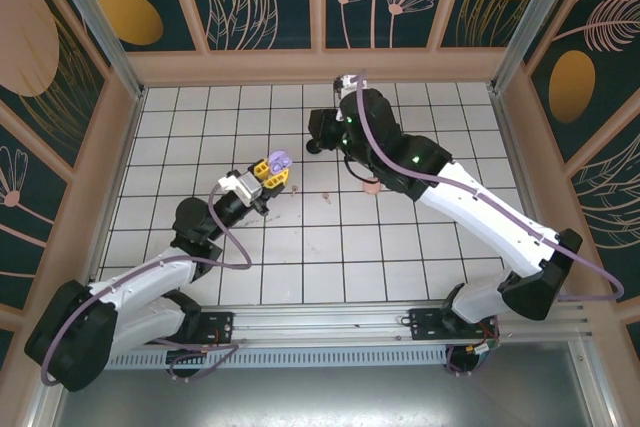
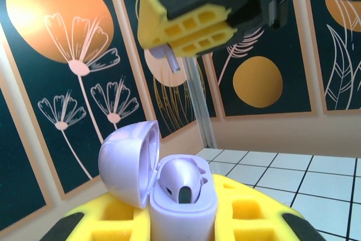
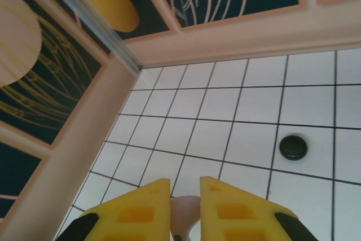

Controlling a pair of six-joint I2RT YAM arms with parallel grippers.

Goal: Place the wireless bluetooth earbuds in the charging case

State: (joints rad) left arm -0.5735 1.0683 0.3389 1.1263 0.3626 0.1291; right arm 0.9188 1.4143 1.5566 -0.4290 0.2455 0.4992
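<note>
One open case (image 2: 179, 218) in left hand (image 1: 272, 173), pink earbud (image 3: 183, 208) in right hand (image 3: 185, 191)

The charging case (image 2: 180, 215) is lilac plastic, smooth with a satin sheen, and light catches in the hollow of its open lid. The purple earbud (image 2: 181, 182) seated in it has the same glossy plastic look. The left claw (image 1: 272, 173) gripping the case has fingers (image 2: 186, 26) of matt yellow plastic moulded in an open grid, on a matt black body. The right claw (image 3: 185, 196) has the same yellow gridded plastic and pinches a smooth, pale pink earbud (image 3: 185, 206). The desk (image 3: 248, 105) is smooth white with dark grid lines and a faint gloss. A black disc (image 3: 293, 147) on it shines. The corner post (image 3: 90, 18) is brushed metal. The wall frames (image 3: 265, 26) look like matt wood.
</note>
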